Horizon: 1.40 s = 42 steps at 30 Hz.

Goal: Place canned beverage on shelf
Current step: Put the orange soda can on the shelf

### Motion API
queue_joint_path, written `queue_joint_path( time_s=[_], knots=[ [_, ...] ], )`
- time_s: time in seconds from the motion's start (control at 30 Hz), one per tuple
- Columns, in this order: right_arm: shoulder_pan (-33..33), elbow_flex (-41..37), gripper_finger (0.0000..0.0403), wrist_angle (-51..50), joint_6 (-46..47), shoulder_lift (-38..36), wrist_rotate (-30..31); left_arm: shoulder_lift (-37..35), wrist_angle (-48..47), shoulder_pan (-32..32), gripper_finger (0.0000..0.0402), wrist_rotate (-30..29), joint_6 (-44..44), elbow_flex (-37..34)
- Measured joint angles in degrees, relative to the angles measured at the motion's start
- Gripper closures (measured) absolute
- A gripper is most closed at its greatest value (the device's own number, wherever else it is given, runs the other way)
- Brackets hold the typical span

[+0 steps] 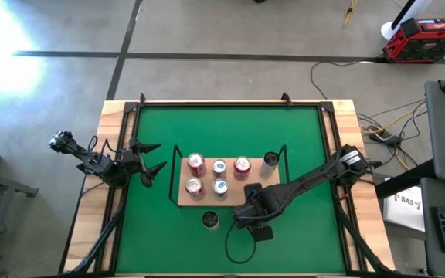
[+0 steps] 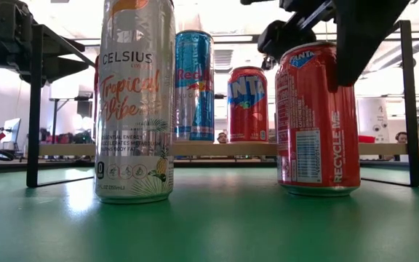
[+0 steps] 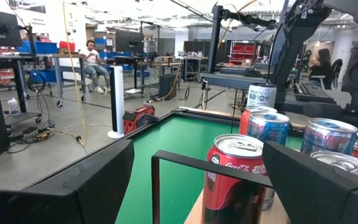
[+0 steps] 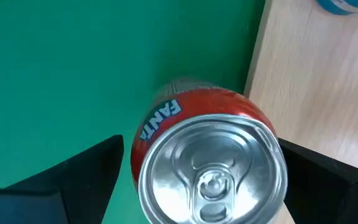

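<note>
Pickup step: right gripper [image 4: 207,180] over upright Fanta can [image 4: 210,168] beside the shelf [image 1: 184,199], fingers apart, needing closure and lift; left gripper [image 1: 151,161] idle, open.

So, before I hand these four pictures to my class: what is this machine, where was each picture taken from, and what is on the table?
It is a robot with two dark arms, each ending in a two-finger gripper. One picture looks straight down on the table, one looks across it at table height, and the other two come from cameras on the arms' wrists. A green mat carries a wooden shelf that already holds several cans. Two cans stand on the mat in front of it: a Celsius can and a red Fanta can. The right gripper is open around the top of the Fanta can, which is not lifted. The left gripper waits, open, by the shelf's left end.
</note>
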Motion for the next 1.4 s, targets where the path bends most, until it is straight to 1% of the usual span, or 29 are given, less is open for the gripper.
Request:
queue_joint_path(
  time_s=[0.17,0.33,0.5,0.57,0.67,0.77,0.83,1.03,1.27,1.33,1.4],
  knots=[
    [-0.97,0.01,0.0033,0.88,3.31,0.22,-0.04,0.02,-0.01,0.00,0.0061,0.00,0.00,0.00],
    [-2.47,-0.11,0.0033,1.62,13.19,0.20,0.10,0.02,0.00,-0.01,0.0061,0.00,-0.01,0.00],
    [-2.56,-0.46,0.0037,2.23,15.89,0.61,0.17,0.02,0.00,0.00,0.0061,0.00,0.01,0.00],
    [-2.34,-0.50,0.0048,2.29,16.68,0.82,0.11,0.02,-0.01,0.01,0.0061,0.00,0.01,0.00],
    [-2.01,-0.50,0.0081,2.19,18.72,0.83,0.40,0.02,0.00,-0.01,0.0061,0.00,0.01,0.00],
    [-2.05,-0.48,0.0113,2.07,24.42,0.82,0.43,0.02,0.00,-0.01,0.0061,0.00,0.00,0.00],
    [-2.05,0.11,0.0112,1.03,29.48,0.81,0.43,0.02,0.00,0.01,0.0061,0.00,0.01,0.00],
    [-2.08,5.77,0.0112,-4.92,44.85,0.69,0.60,0.01,0.00,-0.01,0.0061,0.00,0.01,0.00],
    [-1.84,15.42,0.0112,-10.65,52.95,0.66,0.60,0.02,0.00,0.00,0.0061,0.00,0.01,0.00],
    [-1.81,17.06,0.0112,-12.40,57.55,0.65,2.28,0.02,0.00,0.00,0.0061,0.00,0.01,0.00],
    [-1.82,17.78,0.0112,-14.48,63.91,0.63,5.98,0.02,-0.01,0.01,0.0061,0.00,0.00,0.00]
  ],
)
